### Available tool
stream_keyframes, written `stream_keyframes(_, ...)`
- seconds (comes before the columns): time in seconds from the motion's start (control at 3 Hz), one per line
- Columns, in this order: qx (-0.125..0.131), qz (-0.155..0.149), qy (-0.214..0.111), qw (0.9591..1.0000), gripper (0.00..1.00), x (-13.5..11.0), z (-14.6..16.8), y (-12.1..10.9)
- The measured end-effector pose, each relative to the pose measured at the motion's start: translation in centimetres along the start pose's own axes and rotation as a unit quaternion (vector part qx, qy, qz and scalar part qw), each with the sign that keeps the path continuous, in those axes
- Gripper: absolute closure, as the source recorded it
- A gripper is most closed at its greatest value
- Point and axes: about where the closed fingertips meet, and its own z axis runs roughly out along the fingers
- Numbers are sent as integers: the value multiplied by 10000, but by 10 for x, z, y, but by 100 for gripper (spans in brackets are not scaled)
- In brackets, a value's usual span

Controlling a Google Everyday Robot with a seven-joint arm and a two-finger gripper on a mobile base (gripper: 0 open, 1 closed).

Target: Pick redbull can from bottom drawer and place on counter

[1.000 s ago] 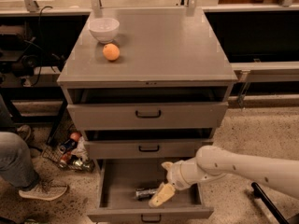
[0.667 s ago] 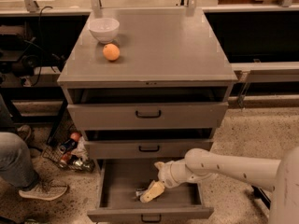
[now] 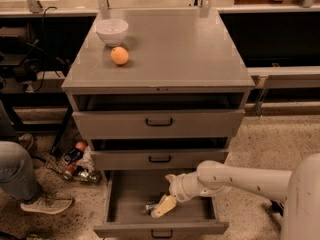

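Observation:
The bottom drawer point(image 3: 130, 194) is pulled out below two shallower grey drawers. The redbull can point(image 3: 150, 207) lies on its side on the drawer floor, near the front middle; only its left end shows. My gripper point(image 3: 163, 206) reaches down into the drawer from the right on a white arm, and its pale fingers point(image 3: 165, 205) lie over the can's right part. The counter point(image 3: 170, 49) is the grey cabinet top above.
A white bowl point(image 3: 112, 31) and an orange fruit point(image 3: 119, 55) sit at the counter's back left. Cans and clutter point(image 3: 76, 163) lie on the floor left of the cabinet. A person's leg and shoe point(image 3: 30, 189) are at the lower left.
My arm has moved left and deeper into the bottom drawer, bringing the gripper down onto the can. The can has stayed in place.

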Motion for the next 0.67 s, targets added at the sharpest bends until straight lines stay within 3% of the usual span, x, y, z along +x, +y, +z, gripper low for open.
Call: stream_keyframes(0.67,241,-65,434,9987,0,80,34,-56)
